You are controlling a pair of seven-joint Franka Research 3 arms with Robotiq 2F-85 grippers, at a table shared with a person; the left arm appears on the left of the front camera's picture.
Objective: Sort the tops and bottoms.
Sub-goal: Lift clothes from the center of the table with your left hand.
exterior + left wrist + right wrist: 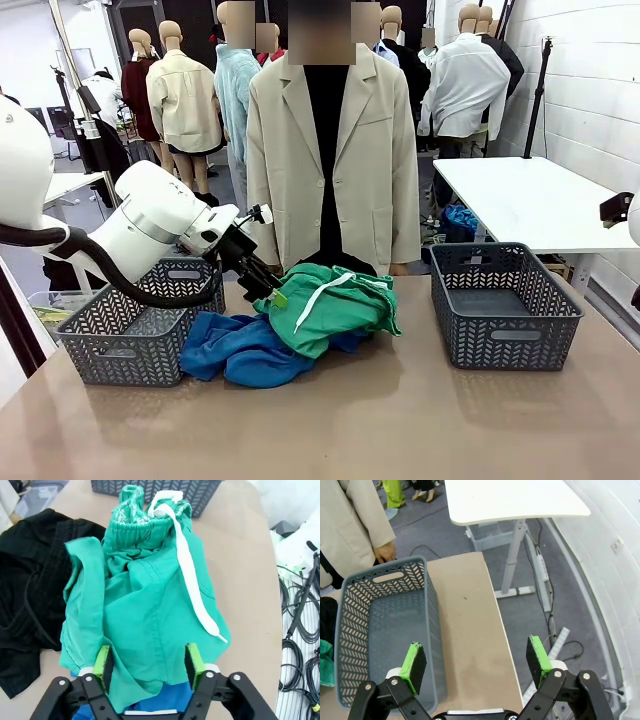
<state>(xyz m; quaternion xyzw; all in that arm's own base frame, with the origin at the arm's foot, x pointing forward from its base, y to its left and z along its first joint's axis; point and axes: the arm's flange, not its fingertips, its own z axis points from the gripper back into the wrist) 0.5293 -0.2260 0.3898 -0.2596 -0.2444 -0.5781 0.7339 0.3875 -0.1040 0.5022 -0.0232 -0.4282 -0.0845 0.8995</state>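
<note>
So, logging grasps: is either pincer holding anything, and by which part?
Nothing is held. The left pincer is open astride the green garment, at the end away from its waistband; the right pincer is open near the grey basket.

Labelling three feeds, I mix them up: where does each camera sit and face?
Front view: between the arms, facing the person across the table; left arm enters from left.
Left wrist view: on that wrist, looking past the open left gripper at the green bottoms.
Right wrist view: on that wrist, looking past the open right gripper at the right basket.
Shared: green bottoms in front and left wrist views; right basket in front and right.
</note>
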